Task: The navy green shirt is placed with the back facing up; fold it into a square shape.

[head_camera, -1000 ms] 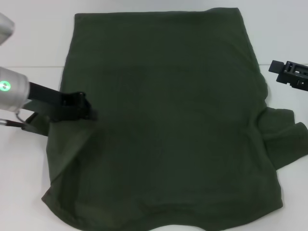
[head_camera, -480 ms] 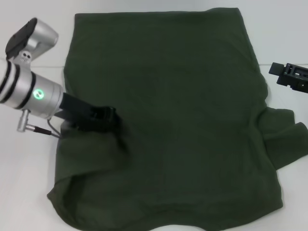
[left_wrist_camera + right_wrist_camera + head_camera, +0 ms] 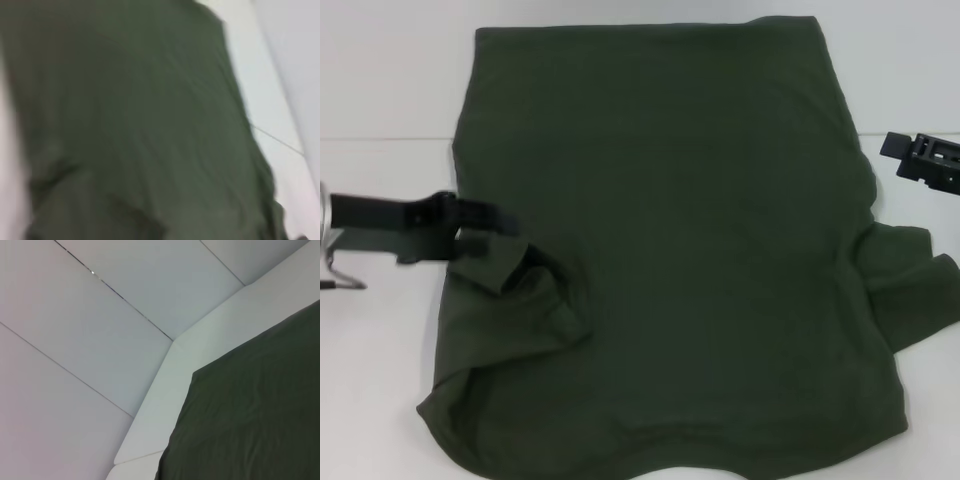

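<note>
The navy green shirt (image 3: 670, 250) spread flat on the white table (image 3: 380, 80), with both grippers at its sides.

Reading left to right, you see the left gripper (image 3: 485, 235) at the shirt's left edge, its tip touching a bunched fold of fabric; it is opening, not clenched on the cloth. Beyond it the shirt lies mostly smooth, with one sleeve (image 3: 915, 290) sticking out near the right gripper (image 3: 925, 160), which hangs apart from the fabric, its grip state unclear.
</note>
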Available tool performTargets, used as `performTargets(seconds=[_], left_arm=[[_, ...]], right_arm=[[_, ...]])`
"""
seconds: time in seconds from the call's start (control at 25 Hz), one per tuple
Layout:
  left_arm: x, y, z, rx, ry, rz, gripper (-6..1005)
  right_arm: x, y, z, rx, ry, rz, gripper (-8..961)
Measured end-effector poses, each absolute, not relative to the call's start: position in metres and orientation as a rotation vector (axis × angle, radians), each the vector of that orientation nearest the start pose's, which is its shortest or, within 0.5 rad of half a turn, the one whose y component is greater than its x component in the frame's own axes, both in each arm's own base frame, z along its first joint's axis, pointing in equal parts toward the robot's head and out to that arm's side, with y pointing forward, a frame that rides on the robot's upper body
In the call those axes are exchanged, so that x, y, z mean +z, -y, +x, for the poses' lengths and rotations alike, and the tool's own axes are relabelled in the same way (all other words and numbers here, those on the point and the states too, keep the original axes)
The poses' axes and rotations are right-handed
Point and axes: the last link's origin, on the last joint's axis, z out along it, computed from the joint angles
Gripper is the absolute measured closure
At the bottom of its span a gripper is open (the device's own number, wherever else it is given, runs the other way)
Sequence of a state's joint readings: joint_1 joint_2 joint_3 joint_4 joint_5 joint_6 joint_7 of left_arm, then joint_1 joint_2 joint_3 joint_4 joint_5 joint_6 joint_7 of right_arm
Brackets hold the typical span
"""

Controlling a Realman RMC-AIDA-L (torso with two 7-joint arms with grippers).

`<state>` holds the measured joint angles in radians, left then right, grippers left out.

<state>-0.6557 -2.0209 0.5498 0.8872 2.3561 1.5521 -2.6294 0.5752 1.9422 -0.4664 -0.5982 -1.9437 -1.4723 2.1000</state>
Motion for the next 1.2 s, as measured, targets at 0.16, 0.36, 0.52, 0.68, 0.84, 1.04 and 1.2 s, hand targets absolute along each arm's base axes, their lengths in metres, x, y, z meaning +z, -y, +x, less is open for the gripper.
performTargets(seconds=[0.16,0.36,0.52,0.68,0.84,1.04,1.2], left_arm=[[0.060,-0.372,-0.280,-0.479,2.079,-1.963,474],[0.050,-0.370,-0.292,-0.457,2.174,-1.889,288],[0.037,-0.375,-0.294,-0.457,2.176,-1.851,172],[0.021,-0.383,-0.294,-0.422,2.165,-1.833,172],[0.010,-0.396,-0.276,-0.475,2.095,-1.893,171],[0.022,-0.398,-0.240,-0.869,1.806,-2.138,171],[0.044,-0.380,-0.254,-0.872,1.778,-2.222,171]], right_arm=[[0.084,-0.373,0.287,1.016,-1.518,-2.142,113],[0.085,-0.374,0.285,1.020,-1.511,-2.149,113],[0.085,-0.373,0.285,1.020,-1.512,-2.149,114],[0.085,-0.372,0.286,1.024,-1.514,-2.148,114],[0.085,-0.372,0.286,1.025,-1.514,-2.149,115],[0.085,-0.371,0.285,1.023,-1.503,-2.161,115],[0.091,-0.369,0.289,0.996,-1.495,-2.175,116]])
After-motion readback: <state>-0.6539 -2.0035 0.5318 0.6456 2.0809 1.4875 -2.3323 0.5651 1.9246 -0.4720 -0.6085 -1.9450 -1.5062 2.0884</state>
